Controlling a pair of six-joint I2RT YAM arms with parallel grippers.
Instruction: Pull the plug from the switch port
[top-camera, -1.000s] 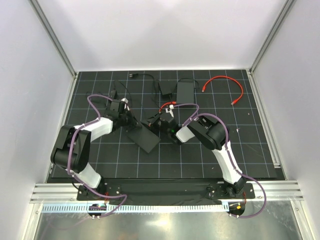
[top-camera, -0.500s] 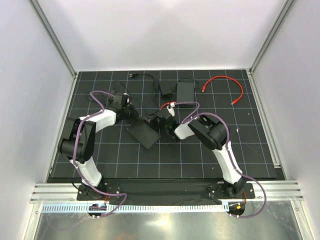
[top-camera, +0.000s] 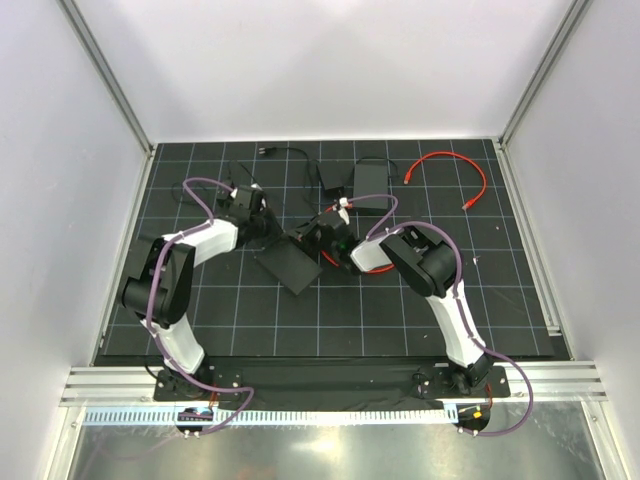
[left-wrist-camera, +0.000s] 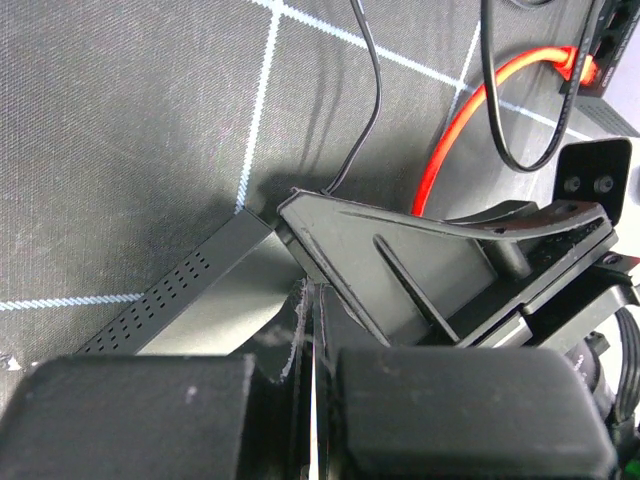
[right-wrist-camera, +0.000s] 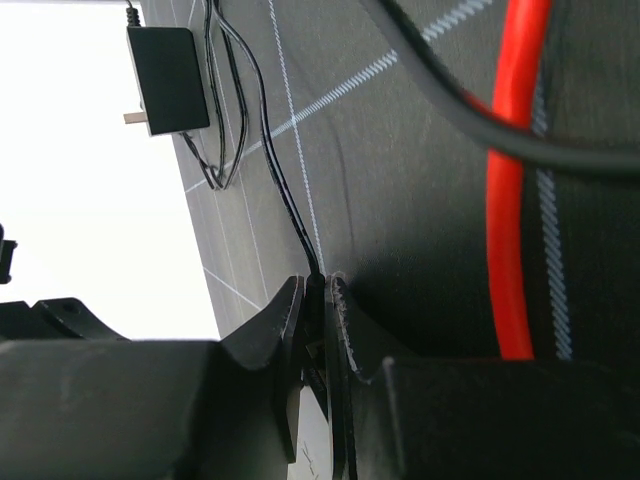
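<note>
From above, the black grid mat (top-camera: 330, 320) is lying between white walls. Open room is showing toward 6 o'clock and at 3 and 9 o'clock. The clutter is sitting toward 12: a black box (top-camera: 370, 178) and, at 1 o'clock, a second red cable (top-camera: 455, 160). The switch (top-camera: 290, 268) is lying skewed just left of the mat's middle. The left gripper (top-camera: 268, 228) is reaching in at its 11 o'clock corner and the right gripper (top-camera: 312, 240) at its 1 o'clock edge. A red patch cable (top-camera: 378, 268) is peeking out under the right wrist.

The left wrist view is showing the left gripper (left-wrist-camera: 312, 345) clenched on nothing, with only a hairline between the pads. It is hanging over the switch (left-wrist-camera: 190, 300) with its vent holes; whether they touch I cannot tell. One of the right gripper's fingers (left-wrist-camera: 400, 260) is crossing at 3 o'clock, and the thin black cord (left-wrist-camera: 370, 90) is running down to its tip at the switch's back edge.

The right wrist view is showing the right gripper (right-wrist-camera: 315, 300) pinching that cord (right-wrist-camera: 285, 190) at its end, nearly closed. The plug itself is hiding between the pads. A power adapter (right-wrist-camera: 165, 80) is lying at 11 o'clock, and the red patch cable (right-wrist-camera: 515, 200) is running past at 3.
</note>
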